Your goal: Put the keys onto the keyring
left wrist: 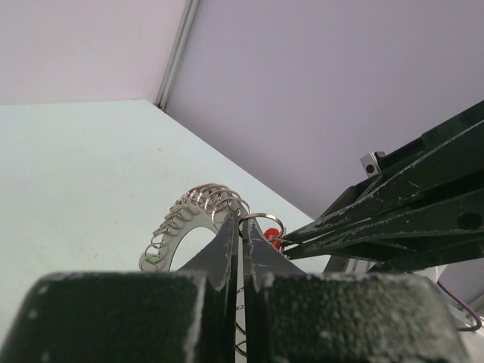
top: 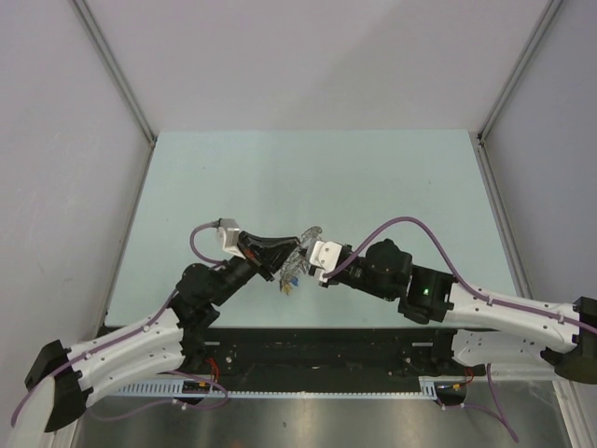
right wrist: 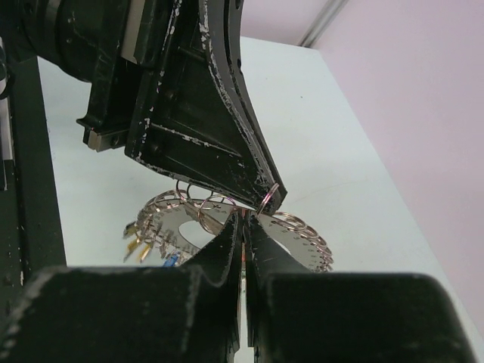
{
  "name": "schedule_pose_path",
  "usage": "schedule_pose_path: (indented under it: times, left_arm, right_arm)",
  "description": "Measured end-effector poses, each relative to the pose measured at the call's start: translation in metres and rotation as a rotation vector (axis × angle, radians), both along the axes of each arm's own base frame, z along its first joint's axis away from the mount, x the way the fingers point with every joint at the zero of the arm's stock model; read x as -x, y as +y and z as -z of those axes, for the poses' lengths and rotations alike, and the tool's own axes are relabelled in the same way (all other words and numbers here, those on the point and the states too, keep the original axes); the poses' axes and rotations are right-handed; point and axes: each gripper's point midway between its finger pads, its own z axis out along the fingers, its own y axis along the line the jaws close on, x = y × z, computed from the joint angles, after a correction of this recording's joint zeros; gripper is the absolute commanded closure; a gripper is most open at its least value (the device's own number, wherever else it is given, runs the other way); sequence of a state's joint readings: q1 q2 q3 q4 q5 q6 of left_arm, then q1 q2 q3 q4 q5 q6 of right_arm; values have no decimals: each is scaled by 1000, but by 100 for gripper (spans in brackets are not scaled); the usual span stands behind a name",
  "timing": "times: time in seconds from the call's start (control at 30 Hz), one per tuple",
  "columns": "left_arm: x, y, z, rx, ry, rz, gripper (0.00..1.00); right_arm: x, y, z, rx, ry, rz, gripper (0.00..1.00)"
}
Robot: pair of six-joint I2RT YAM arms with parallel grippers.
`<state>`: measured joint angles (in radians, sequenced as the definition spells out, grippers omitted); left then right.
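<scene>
1. The left gripper (left wrist: 241,227) has its jaws pressed together on the rim of the large grey metal keyring (left wrist: 187,224), which is fringed with small split rings and coloured tags.
2. The ring is held above the pale green table (top: 280,177), between the two arms.
3. The right gripper (right wrist: 243,227) is clamped on a small red tag (left wrist: 272,243), right at the left fingertips.
4. Any print on the tags is too small to read.
</scene>
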<state>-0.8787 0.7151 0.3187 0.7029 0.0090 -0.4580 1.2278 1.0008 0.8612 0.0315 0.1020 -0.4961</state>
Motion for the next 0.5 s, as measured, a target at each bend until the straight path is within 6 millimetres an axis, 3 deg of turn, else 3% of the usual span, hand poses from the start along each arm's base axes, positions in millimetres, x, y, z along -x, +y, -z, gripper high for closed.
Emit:
schedule_pose_path:
  times: [0.23,0.37,0.5]
  left_arm:
    - [-7,-1,3,9,21,-24,99]
    - [-10,2,4,12,32,-49,100]
    - [-20,15,-2,41,40,-121,99]
  right_arm:
    - [-10,-4,2,-11,26,61,100]
    - [-29,-15,4,-23,58,122,100]
    - [-37,-24,16,-1,108,154,100]
